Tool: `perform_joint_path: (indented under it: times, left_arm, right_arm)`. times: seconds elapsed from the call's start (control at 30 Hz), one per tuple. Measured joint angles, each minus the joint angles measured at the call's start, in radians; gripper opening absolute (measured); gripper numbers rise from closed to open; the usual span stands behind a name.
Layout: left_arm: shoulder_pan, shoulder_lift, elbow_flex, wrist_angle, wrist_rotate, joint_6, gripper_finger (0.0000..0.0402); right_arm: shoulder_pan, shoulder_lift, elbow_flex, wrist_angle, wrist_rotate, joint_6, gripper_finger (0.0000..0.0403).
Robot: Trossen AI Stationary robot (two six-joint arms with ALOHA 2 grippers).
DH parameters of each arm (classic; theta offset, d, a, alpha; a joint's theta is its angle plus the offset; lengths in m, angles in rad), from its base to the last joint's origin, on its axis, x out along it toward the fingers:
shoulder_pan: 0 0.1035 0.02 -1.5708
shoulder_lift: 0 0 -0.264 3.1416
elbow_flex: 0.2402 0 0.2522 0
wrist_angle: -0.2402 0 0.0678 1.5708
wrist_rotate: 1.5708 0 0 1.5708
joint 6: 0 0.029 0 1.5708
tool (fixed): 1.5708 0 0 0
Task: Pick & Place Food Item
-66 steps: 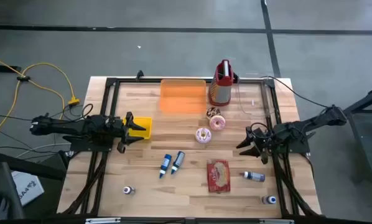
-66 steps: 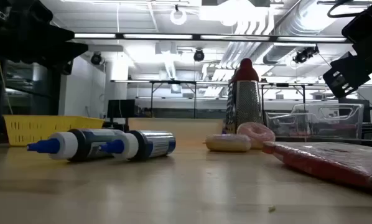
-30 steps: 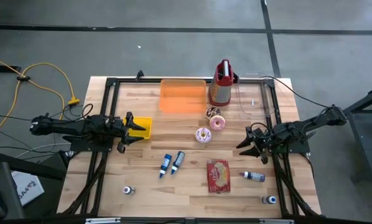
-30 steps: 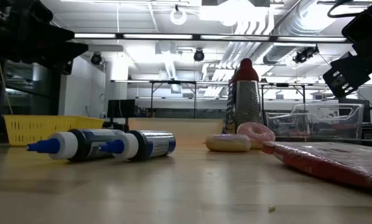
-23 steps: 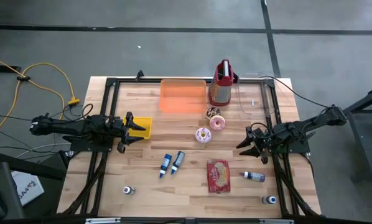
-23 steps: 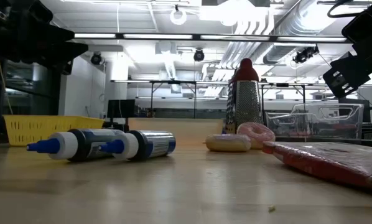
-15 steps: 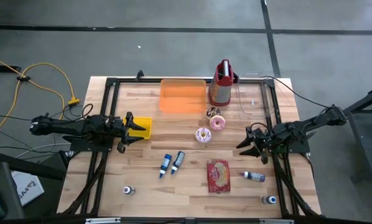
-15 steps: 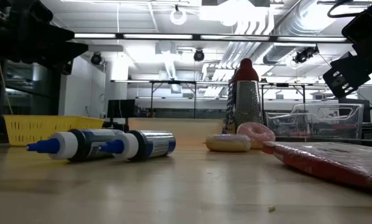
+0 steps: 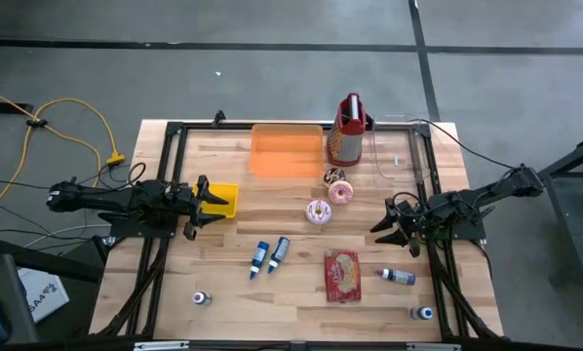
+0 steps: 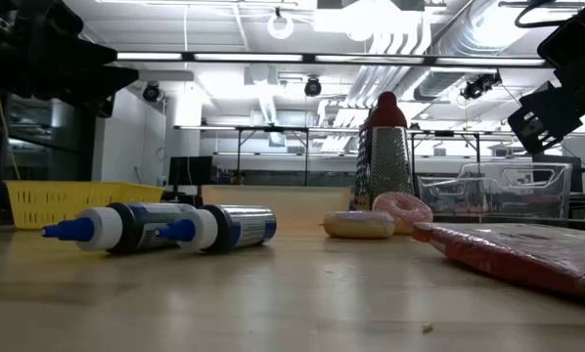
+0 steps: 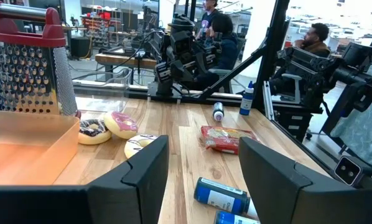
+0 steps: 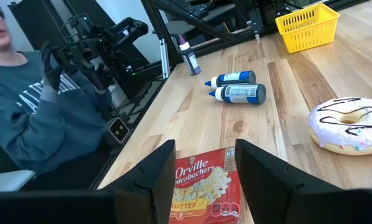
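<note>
Three donuts sit on the wooden table mid-right: a white-iced one (image 9: 318, 212) (image 12: 348, 124), a pink one (image 9: 341, 192) (image 11: 120, 123) and a chocolate one (image 9: 333, 175) (image 11: 93, 130). A red popcorn bag (image 9: 342, 274) (image 12: 204, 186) lies flat nearer the near edge. My left gripper (image 9: 209, 200) (image 11: 203, 168) hovers open at the table's left side, beside the yellow basket (image 9: 223, 200). My right gripper (image 9: 379, 226) (image 12: 206, 171) hovers open at the right side, right of the white-iced donut. Neither touches anything.
An orange tray (image 9: 287, 151), a red-handled grater (image 9: 348, 132) and a clear container (image 9: 399, 156) stand along the far edge. Two blue bottles (image 9: 269, 256) lie near the middle; small bottles (image 9: 397, 277) (image 9: 201, 297) (image 9: 423, 313) sit toward the near edge. People sit beyond the table (image 12: 24, 118).
</note>
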Motion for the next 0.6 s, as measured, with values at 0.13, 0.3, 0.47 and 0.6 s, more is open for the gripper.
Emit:
perform_joint_path:
  times: [0.13, 0.3, 0.47, 0.6]
  left_arm:
    - [0.0, 0.0, 0.0, 0.0, 0.0, 0.0, 0.0189]
    - [0.0, 0.0, 0.0, 0.006, 0.0, 0.0, 0.0189]
    - [0.0, 0.0, 0.0, 0.031, 0.0, 0.0, 0.0189]
    - [0.0, 0.0, 0.0, 0.044, 0.0, 0.0, 0.0189]
  right_arm:
    - [0.0, 0.0, 0.0, 0.0, 0.0, 0.0, 0.0153]
    - [0.0, 0.0, 0.0, 0.0, 0.0, 0.0, 0.0153]
    - [0.0, 0.0, 0.0, 0.0, 0.0, 0.0, 0.0153]
    - [0.0, 0.0, 0.0, 0.0, 0.0, 0.0, 0.0153]
